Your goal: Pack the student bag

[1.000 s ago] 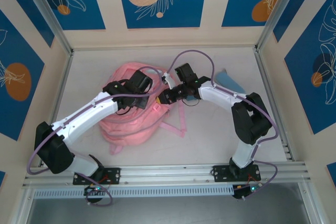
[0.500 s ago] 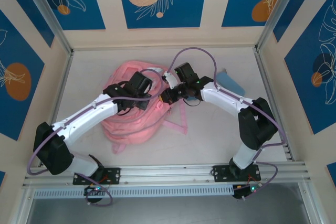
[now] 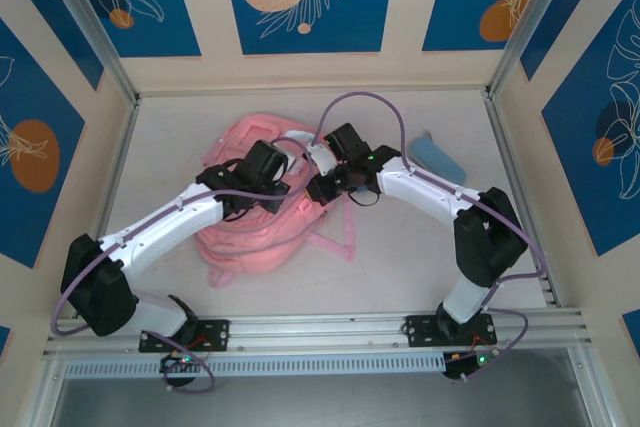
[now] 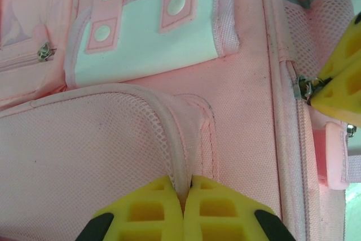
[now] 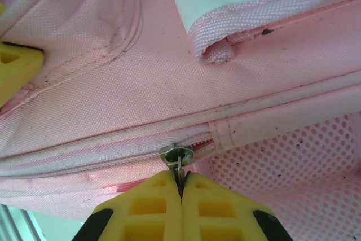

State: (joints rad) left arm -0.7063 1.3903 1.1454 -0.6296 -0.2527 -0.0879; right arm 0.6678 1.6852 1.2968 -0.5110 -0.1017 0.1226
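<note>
**Item 1. Student bag** (image 3: pixel 250 247): pink fabric, lying flat on the tabletop (image 3: pixel 400 277), left of centre, under the tips of both arms.
- The front carries a white patch pocket (image 4: pixel 146 38) crossed by two pink tabs with pale round snaps.
- Below the patch pocket is a pink mesh pocket (image 4: pixel 84 156) with a piped edge (image 4: pixel 179 162).
- A second mesh panel (image 5: pixel 293 156) lies beside the long zip.
- A pink strap (image 3: pixel 335 242) trails off the bag toward the near right.

**Item 2. Left arm** (image 3: pixel 170 227): reaches over the bag from the near left. The jaws are together, and the yellow pads (image 4: pixel 148 210) pinch the piped edge of the mesh pocket.

**Item 3. Right arm** (image 3: pixel 430 187): reaches in from the right. The jaws are together, and the yellow pads (image 5: pixel 152 207) are clamped on the small metal zip pull (image 5: pixel 177 155) at the bag's side seam.

**Item 4. Pencil case** (image 3: pixel 432 155): light blue, on the tabletop at the back right, just behind the right arm and well apart from the bag.
</note>
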